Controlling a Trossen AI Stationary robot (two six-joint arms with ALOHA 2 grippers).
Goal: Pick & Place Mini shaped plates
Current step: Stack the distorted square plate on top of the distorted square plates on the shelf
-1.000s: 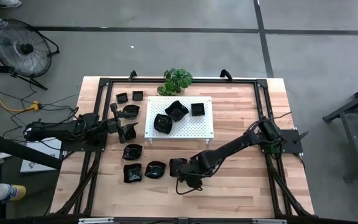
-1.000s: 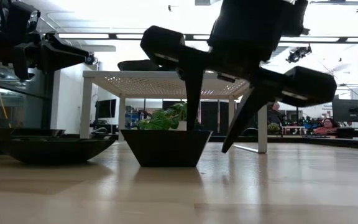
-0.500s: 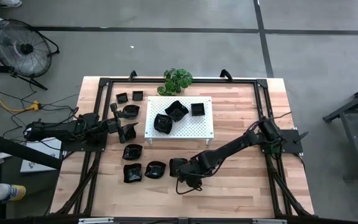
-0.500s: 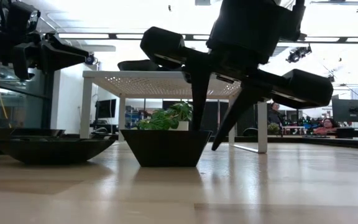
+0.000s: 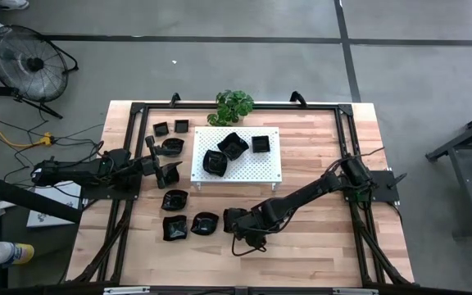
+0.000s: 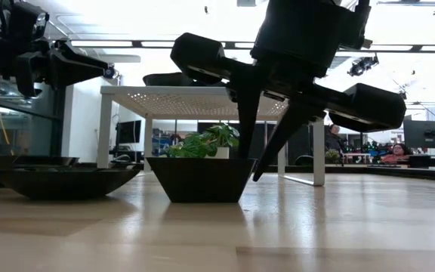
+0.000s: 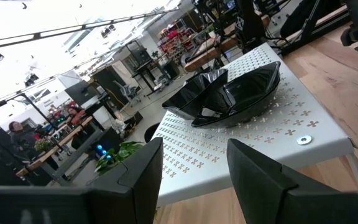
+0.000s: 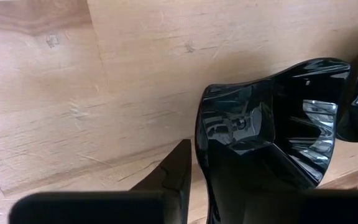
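Black and glossy: found the square plate (image 5: pixel 233 219) flat on the table (image 5: pixel 318 139), one wall caught between the right jaws, one jaw inside the bowl and the other outside. Judged those jaws closed on that wall. Noted a wavy-edged plate (image 5: pixel 205 222) just beside the right jaws, with two more plates (image 5: pixel 174 228) farther off the same way. Saw the white perforated board (image 5: pixel 260 168) beyond the jaws, carrying three plates (image 5: pixel 232 146). Found the left jaws open and empty, raised beside the board's end, well apart from the right jaws.
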